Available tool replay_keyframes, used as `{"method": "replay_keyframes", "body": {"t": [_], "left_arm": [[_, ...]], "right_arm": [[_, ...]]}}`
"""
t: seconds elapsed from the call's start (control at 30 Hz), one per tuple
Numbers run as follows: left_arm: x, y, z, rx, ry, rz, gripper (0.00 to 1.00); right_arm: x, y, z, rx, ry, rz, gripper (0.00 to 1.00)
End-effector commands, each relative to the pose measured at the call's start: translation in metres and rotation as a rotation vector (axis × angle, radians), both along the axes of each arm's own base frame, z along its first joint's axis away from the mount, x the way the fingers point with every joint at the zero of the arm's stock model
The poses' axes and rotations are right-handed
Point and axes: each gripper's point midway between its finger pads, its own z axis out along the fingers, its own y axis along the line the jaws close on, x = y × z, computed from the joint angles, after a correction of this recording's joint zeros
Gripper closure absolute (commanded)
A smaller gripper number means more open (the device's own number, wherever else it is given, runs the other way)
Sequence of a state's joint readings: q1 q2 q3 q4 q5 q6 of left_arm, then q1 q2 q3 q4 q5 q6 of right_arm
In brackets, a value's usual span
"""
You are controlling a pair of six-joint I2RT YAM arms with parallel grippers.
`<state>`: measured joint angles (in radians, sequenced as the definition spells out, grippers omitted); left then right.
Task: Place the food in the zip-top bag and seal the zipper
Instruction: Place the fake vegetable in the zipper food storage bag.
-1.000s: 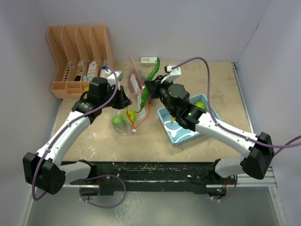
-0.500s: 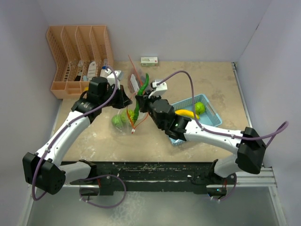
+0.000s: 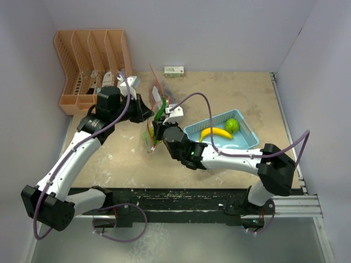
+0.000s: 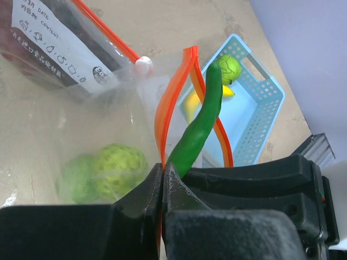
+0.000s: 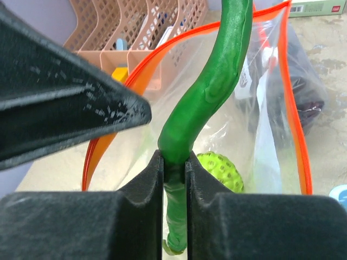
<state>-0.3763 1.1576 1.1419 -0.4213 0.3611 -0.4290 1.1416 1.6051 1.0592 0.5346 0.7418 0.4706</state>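
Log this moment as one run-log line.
left gripper: shut on zipper, holding zip-top bag open | right gripper: shut on green pepper, in bag mouth | light-blue basket: banana, green fruit

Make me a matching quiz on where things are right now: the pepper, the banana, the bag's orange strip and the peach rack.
Things:
1 pepper
2 banana
3 orange strip
4 peach rack

Places:
A in the blue basket
B far left corner of the table
C held by the right gripper
D pinched by the left gripper

Pairs: 1-C, 2-A, 3-D, 4-B
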Motion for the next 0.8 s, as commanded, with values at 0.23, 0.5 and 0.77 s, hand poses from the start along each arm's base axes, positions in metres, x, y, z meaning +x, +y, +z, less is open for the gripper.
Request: {"method": "replay_keyframes", "body": {"t": [0.23,0.5,0.77], "left_arm": [[0.009,-0.002,0.02,-0.031,-0.07,0.019,1.0],[0.009,-0.003,0.01,-0.028,-0.055,0.016,1.0],[0.007,0.0,0.008,-0.022,-0.06,0.021,1.0]], "right_arm": [[-0.024,-0.022,0.028,0.011,0.062,0.027,0.43],[-0.026,-0.055,0.08,0.004,-0.01,-0.024,0.22],[0.012,-0.162,0.071,-0.022,0.19,-0.343,0.2]]}}
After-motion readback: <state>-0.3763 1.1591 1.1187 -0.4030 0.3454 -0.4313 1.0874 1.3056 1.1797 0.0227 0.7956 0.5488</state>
